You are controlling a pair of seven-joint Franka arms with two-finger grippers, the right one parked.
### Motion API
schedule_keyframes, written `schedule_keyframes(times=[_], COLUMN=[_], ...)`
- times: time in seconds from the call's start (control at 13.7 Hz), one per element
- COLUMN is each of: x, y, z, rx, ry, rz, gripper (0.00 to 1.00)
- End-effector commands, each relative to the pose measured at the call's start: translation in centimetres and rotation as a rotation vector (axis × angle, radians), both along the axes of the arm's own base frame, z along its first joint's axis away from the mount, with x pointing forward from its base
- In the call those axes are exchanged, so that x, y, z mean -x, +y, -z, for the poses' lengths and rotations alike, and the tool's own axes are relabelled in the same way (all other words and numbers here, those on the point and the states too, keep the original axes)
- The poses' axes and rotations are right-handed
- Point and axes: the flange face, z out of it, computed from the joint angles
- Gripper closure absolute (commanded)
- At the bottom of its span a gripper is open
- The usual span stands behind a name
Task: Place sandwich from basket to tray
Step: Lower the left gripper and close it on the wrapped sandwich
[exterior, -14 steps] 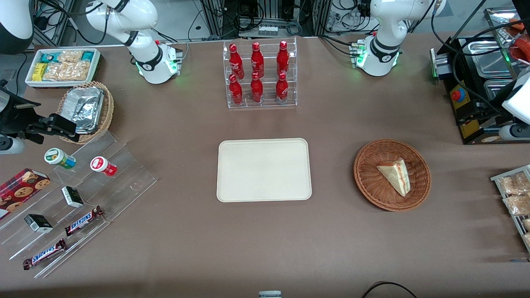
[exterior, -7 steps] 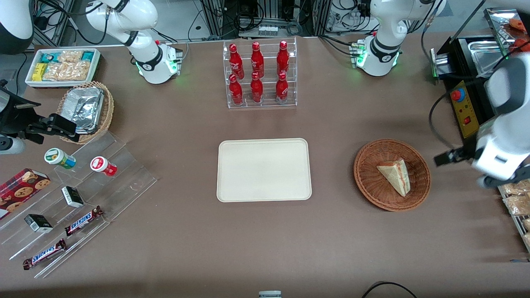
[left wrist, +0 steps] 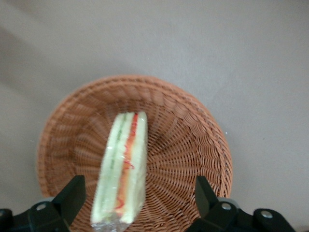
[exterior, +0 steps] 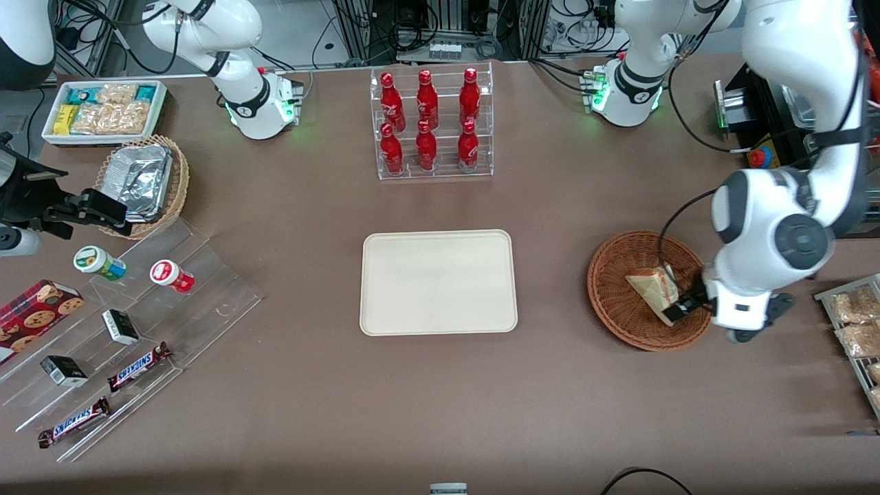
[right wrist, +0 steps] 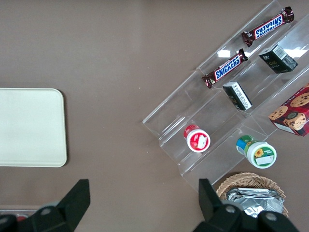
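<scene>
Sandwich [left wrist: 123, 166] lying in basket [left wrist: 193, 140], filling edge facing up, long axis running between wide-spread end effector [left wrist: 137, 198] fingers hovering above; tray [exterior: 438, 282] sitting bare.

The left arm's gripper [left wrist: 137, 203] has swung in over the round reddish-brown wicker basket [exterior: 612, 302], jaws spread, above the triangular white-bread sandwich [left wrist: 123, 169].
</scene>
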Motion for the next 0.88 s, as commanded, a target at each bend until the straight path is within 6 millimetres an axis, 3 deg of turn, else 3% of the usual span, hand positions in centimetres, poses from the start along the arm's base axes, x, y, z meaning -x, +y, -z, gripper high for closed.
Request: schedule_keyframes(times=[0.0,0.07,0.22,0.58,0.8], x=[2.5,3.3,4.7,6.0,7.1], y=[0.1,0.3,0.6,0.9,1.2], z=[2.3,3.2,3.0,3.9,5.8], rx=[-0.004,-0.007,-0.013,-0.02,-0.013], ry=[0.001,0.02,0.032,0.055,0.028], rz=[-0.018,-0.02,-0.017,-0.02,-0.02], gripper=[0.0,0.0,0.0,0.0,0.0])
